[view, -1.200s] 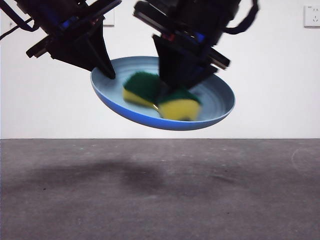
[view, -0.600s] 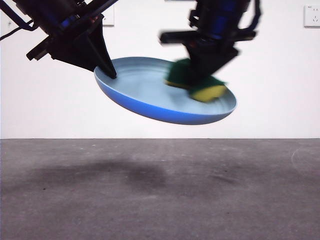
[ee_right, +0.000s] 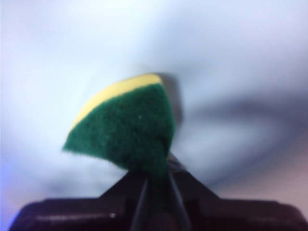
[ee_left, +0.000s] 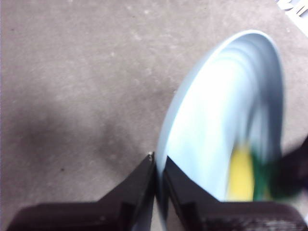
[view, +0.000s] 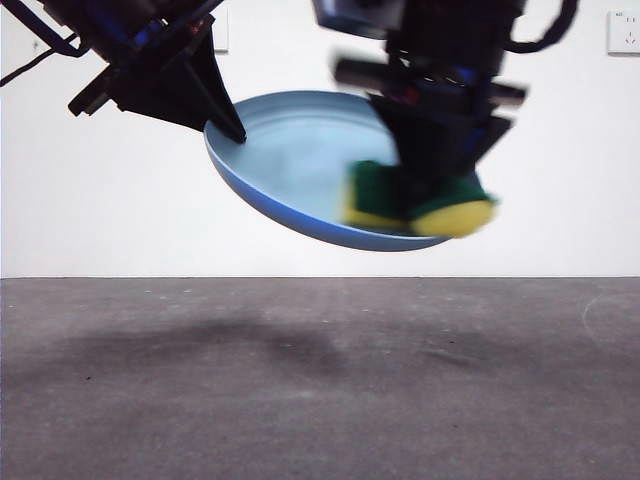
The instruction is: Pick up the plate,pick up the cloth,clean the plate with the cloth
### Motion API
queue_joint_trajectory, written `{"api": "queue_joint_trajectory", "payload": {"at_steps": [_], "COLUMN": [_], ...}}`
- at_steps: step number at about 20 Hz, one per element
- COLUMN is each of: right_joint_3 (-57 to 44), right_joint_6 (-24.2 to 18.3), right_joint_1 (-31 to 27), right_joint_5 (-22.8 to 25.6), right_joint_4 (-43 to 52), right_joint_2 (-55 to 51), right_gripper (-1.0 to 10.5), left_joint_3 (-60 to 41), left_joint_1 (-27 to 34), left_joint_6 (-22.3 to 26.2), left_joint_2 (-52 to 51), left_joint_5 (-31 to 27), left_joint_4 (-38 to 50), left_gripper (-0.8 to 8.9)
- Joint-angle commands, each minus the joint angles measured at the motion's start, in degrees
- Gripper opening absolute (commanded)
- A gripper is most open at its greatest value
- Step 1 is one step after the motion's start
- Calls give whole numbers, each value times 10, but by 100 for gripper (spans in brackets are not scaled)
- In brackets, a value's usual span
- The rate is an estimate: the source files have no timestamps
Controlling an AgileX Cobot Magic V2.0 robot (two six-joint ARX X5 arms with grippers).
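Note:
My left gripper [view: 228,128] is shut on the rim of the light-blue plate [view: 290,160] and holds it tilted in the air above the table, at the upper left of the front view. The left wrist view shows its jaws [ee_left: 158,166] pinching the plate's edge [ee_left: 211,125]. My right gripper [view: 430,185] is shut on the cloth [view: 415,205], a yellow sponge with a green layer, and presses it on the plate's lower right inside. The right wrist view shows the sponge [ee_right: 127,127] folded between the jaws against the plate [ee_right: 216,57]. The sponge also shows blurred in the left wrist view [ee_left: 243,175].
The grey table [view: 320,380] lies below the plate. A white wall stands behind, with a socket [view: 624,32] at the upper right.
The right gripper has swept the sponge across the plate from the middle to the lower right rim. The plate has tilted steeper and shifted a little to the right.

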Motion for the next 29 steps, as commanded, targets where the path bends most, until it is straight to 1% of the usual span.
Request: {"api": "queue_joint_trajectory", "payload": {"at_steps": [1, 2, 4, 5, 7, 8, 9, 10, 11, 12, 13, 14, 16, 17, 18, 21, 23, 29], "right_joint_3": [-3, -3, -3, -3, -3, -4, -4, -4, -4, -4, -4, -4, -4, -4, -4, -4, -4, -4], "right_joint_6": [2, 2, 2, 2, 2, 2, 3, 2, 2, 1, 0, 1, 2, 8, 16, 28, 27, 27], "right_joint_1": [-8, -8, -8, -8, -8, -6, -4, -1, 2, 2, 0, -2, -6, -6, -6, -6, -6, -7], "right_joint_5": [174, 166, 100, 48, -106, -183, -247, -273, -270, -254, -214, -162, -64, -35, -27, -28, -29, -28], "right_joint_4": [69, 116, 187, 216, 252, 250, 230, 201, 162, 126, 86, 57, 25, 23, 24, 34, 37, 37], "right_joint_2": [5, 5, 5, 5, 5, 5, 5, 5, 5, 5, 5, 5, -1, -8, -19, -55, -75, -177], "right_gripper": [-16, -16, -16, -16, -16, -16, -16, -16, -16, -16, -16, -16, -16, -16, -16, -16, -16, -16], "left_joint_3": [4, 4, 4, 4, 4, 4, 4, 4, 4, 4, 4, 4, 4, 4, 4, 4, 4, 4], "left_joint_1": [-2, -2, -2, -2, -2, -2, 0, 3, 8, 12, 16, 19, 24, 27, 31, 50, 61, 94], "left_joint_6": [-15, -14, -14, -14, -13, -11, 0, 4, 11, 22, 36, 50, 95, 111, 121, 128, 133, 132], "left_joint_2": [-2, -2, -2, -2, -2, -2, -2, -2, -2, -2, -2, -2, 1, 7, 15, 45, 65, 166], "left_joint_5": [34, 35, 35, 35, 33, 30, 30, 27, 16, 0, -28, -56, -131, -163, -176, -180, -180, -179], "left_joint_4": [-8, -12, -15, -15, -14, -14, -12, -10, -11, -12, -18, -26, -49, -59, -65, -68, -68, -66], "left_gripper": [-8, -8, -7, -8, -8, -7, -8, -7, -7, -8, -8, -7, -8, -8, -7, -7, -7, -4]}}
